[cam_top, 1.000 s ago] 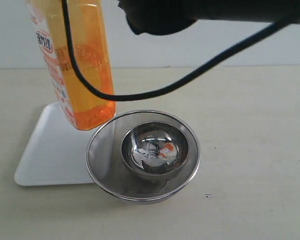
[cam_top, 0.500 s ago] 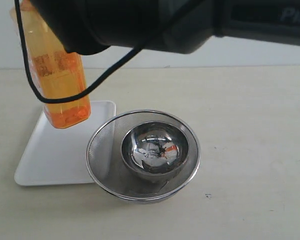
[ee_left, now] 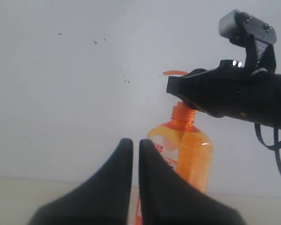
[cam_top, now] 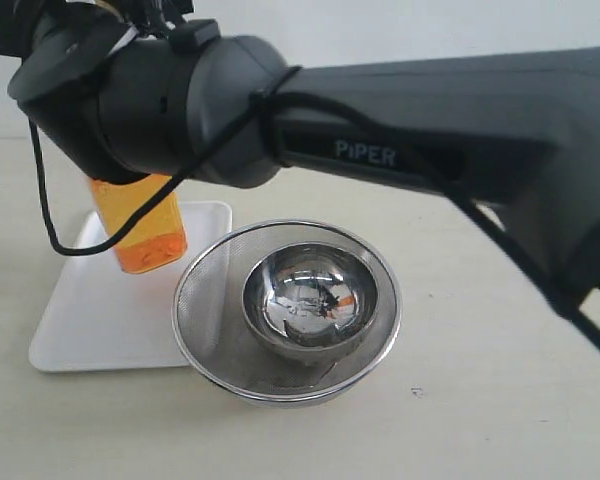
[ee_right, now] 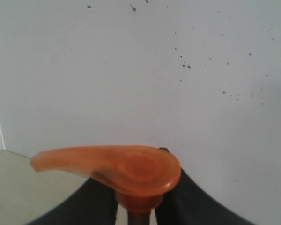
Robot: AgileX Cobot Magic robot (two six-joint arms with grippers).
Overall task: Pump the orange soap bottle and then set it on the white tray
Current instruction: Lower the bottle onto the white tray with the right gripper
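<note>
Your right gripper (ee_right: 136,208) is closed narrow on the orange soap bottle (cam_top: 140,232), a tall clear plastic container of orange liquid. One dark finger sits on each side of the neck, just beneath the flat orange pump head (ee_right: 131,168). The dark grey right arm (cam_top: 430,130) reaches across from the right and hides the bottle's upper part in the exterior view. The bottle's base hangs slightly tilted over the far part of the white tray (cam_top: 90,330), a flat rectangular piece with rounded corners and a low rim. Whether base and tray touch cannot be told.

Your left gripper (ee_left: 132,157) is closed to a slit between its black fingers, with nothing in it, and is apart from the bottle.

A round steel mesh sieve (cam_top: 205,290) holding a polished steel bowl (cam_top: 310,300) overlaps the tray's right edge with its rim. A black cable (cam_top: 45,215) loops down beside the bottle. Tray and sieve lie on a beige table (cam_top: 500,400).
</note>
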